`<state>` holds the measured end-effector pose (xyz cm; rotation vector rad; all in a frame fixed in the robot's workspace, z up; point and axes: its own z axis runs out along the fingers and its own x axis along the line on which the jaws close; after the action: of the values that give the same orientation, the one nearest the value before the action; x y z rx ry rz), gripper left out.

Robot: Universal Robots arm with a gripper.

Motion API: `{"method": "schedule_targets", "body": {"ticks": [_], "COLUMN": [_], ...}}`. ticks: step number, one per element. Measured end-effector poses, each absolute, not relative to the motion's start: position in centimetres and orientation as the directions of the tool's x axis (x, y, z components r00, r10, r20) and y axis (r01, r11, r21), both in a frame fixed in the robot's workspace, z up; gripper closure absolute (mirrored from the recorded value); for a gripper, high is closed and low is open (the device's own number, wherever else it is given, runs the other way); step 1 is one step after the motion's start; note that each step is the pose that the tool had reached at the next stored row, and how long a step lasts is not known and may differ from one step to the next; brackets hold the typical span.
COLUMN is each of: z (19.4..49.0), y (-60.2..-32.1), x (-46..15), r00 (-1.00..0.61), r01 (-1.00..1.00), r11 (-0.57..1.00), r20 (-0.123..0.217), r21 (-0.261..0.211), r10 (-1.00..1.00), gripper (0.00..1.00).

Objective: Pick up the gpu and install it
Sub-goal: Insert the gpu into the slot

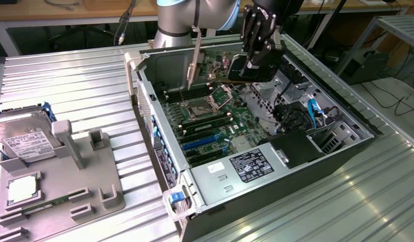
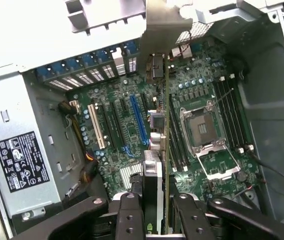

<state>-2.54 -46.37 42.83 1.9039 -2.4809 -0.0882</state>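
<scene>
Exterior view: the gripper is clamped on the gpu, held over the far end of the open case. Wrist view: the card hangs edge-on beside the blue slot. I'd square its edge to the slot and keep it dead upright.

Open desktop computer case lying on its side on a ribbed metal table, green motherboard inside with CPU socket, blue expansion slot, labelled silver power supply, blue cables, white-labelled hard drive on a grey fixture at the exterior view's left.
</scene>
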Motion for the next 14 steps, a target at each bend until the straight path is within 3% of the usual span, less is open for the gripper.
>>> {"method": "schedule_targets", "body": {"ticks": [7,14], "z": [42.84,42.74], "y": [-46.39,-46.40], "x": [-2.54,-2.57], "r00": [-0.147,-0.091], "r01": [-0.988,-0.996], "r11": [0.146,0.091], "r20": [-0.024,-0.030], "r21": [0.050,-0.007], "r10": [-0.989,-0.995], "gripper": [0.72,0.72]}}
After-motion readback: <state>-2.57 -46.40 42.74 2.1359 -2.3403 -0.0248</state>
